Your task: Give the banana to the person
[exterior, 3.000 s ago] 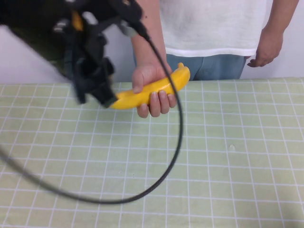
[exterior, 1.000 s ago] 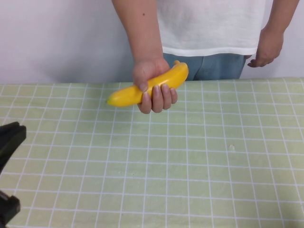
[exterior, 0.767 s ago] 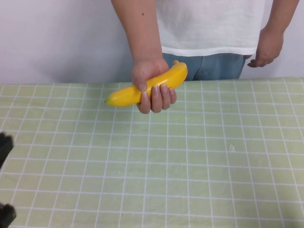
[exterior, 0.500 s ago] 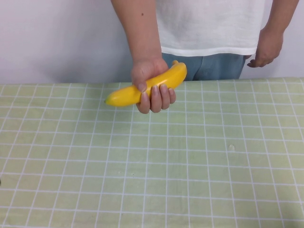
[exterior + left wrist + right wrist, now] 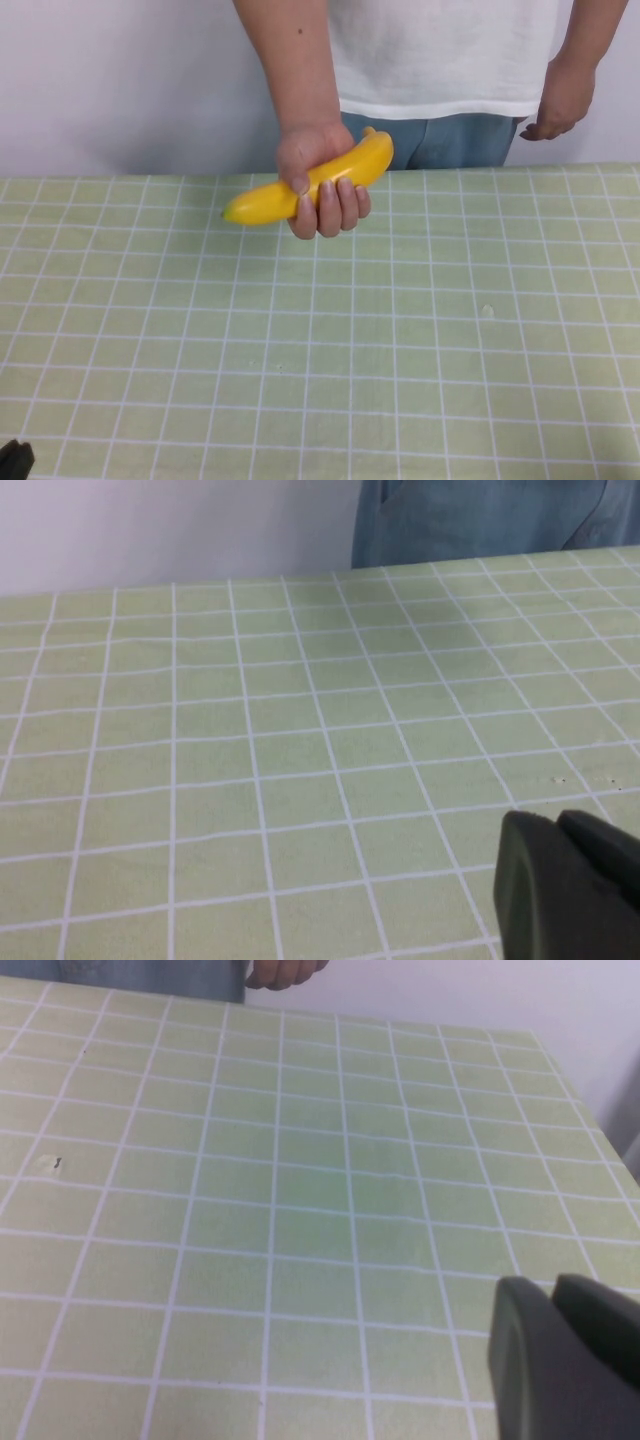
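Observation:
The person (image 5: 440, 55) stands behind the far edge of the table in a white t-shirt and blue jeans. One hand (image 5: 318, 175) grips the yellow banana (image 5: 310, 183) and holds it above the table's far side. My left gripper (image 5: 555, 820) is shut and empty, low over the table near its front left, far from the banana. Only a dark bit of it (image 5: 12, 460) shows at the bottom left corner of the high view. My right gripper (image 5: 550, 1285) is shut and empty over the table's right side. It is out of the high view.
A green cloth with a white grid (image 5: 400, 330) covers the table. The person's other hand (image 5: 560, 100) hangs at the far right, and shows in the right wrist view (image 5: 285, 972). The jeans (image 5: 480, 520) show in the left wrist view. A white wall stands behind.
My left arm has pulled back from the banana, down and left, almost out of the high view. The banana stays in the person's hand, nearly still.

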### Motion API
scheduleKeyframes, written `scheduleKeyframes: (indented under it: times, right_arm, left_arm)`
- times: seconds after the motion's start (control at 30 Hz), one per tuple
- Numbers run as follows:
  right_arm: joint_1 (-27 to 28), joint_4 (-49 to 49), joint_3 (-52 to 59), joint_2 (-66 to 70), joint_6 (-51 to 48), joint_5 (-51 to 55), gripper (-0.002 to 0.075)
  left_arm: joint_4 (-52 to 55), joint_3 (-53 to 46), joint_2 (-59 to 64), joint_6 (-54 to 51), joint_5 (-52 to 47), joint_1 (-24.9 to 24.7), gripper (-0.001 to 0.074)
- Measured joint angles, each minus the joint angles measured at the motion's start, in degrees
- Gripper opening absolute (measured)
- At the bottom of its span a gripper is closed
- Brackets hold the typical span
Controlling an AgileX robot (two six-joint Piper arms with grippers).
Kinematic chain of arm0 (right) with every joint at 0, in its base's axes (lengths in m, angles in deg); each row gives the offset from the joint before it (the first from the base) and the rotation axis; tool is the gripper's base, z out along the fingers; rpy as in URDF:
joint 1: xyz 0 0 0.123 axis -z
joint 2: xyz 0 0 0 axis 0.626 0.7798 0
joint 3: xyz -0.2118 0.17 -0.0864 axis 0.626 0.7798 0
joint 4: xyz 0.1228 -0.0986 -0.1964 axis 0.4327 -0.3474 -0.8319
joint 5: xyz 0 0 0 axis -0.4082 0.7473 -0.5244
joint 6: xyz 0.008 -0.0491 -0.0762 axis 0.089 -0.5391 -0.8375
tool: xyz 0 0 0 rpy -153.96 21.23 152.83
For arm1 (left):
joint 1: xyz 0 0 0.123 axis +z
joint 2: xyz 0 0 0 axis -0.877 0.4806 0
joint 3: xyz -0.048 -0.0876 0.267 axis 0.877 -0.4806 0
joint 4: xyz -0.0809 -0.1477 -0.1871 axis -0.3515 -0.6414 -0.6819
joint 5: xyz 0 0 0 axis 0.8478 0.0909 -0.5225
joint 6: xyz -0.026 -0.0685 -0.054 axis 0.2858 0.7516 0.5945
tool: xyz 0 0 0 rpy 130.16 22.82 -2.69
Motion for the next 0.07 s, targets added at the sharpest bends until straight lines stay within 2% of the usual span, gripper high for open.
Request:
scheduleKeyframes:
  times: [0.07]
  right_arm:
    - [0.00, 0.00, 0.00, 0.00, 0.00, 0.00, -0.0007]
  left_arm:
    - [0.00, 0.00, 0.00, 0.00, -0.05, 0.10, -0.0003]
